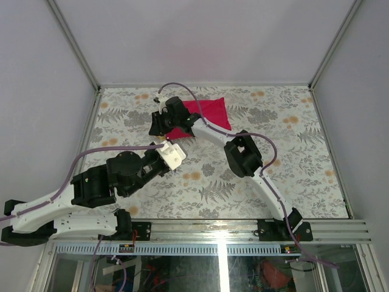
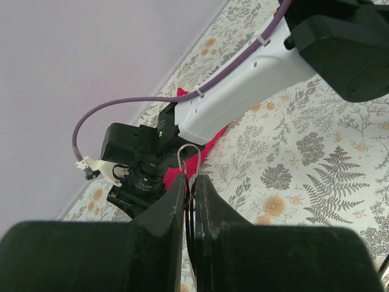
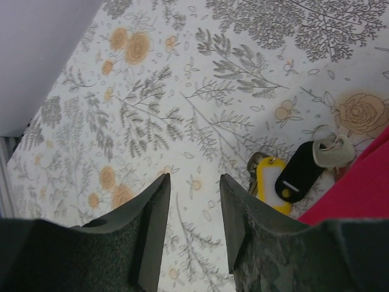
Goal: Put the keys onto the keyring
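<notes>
While the top view puts the right gripper (image 1: pixel 158 126) at the red cloth's (image 1: pixel 214 111) left edge, the left wrist view shows the left gripper (image 2: pixel 189 181) clamped on the keyring (image 2: pixel 189 159), whose loop pokes past the fingertips. Right wrist: jaws apart and empty, with the keys (image 3: pixel 295 173) on the table (image 3: pixel 182 91), touching the cloth's edge.

Floral table (image 1: pixel 304 158) with red cloth (image 1: pixel 213 112), keys (image 3: pixel 298 173)

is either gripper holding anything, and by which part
The left gripper pinches the keyring by one end, with the rest of the loop sticking out past the fingertips. The right gripper is open and holds nothing.
</notes>
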{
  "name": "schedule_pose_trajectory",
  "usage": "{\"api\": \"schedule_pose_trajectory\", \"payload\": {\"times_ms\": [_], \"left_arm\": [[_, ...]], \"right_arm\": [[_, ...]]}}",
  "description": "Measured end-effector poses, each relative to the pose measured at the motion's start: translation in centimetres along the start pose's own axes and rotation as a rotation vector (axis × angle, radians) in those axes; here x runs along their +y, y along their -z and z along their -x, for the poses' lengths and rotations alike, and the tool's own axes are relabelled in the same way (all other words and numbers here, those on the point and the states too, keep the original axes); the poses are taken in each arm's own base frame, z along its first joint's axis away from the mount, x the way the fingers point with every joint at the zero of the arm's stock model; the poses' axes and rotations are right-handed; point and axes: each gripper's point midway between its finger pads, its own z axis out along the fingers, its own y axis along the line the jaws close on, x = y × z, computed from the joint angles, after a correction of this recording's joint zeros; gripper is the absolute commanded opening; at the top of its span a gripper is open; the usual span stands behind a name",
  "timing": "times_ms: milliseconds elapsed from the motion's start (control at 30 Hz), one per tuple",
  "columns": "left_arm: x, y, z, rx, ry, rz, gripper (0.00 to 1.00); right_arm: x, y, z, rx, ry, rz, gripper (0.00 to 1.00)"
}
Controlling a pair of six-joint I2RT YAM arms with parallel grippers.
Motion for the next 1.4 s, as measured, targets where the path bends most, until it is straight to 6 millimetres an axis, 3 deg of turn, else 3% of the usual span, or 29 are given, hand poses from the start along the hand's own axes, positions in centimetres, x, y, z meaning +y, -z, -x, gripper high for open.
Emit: {"api": "schedule_pose_trajectory", "payload": {"times_ms": [300,867,1400], "left_arm": [[0.1,-0.1,-0.2,0.01,-0.001,0.007,0.0],[0.2,-0.1,-0.3,0.016,-0.002,0.016,0.0],[-0.1,-0.3,-0.7,0.036,-0.007,0.008,0.0]], "right_arm": [[-2.9,-2.8,-1.4,-0.001,0.003,-0.051,0.43],[-5.5,-3.1,-1.4,-0.015,0.069,-0.175,0.43],[-5.3,-3.4,-2.6,0.001,0.239,-0.206,0.3]]}}
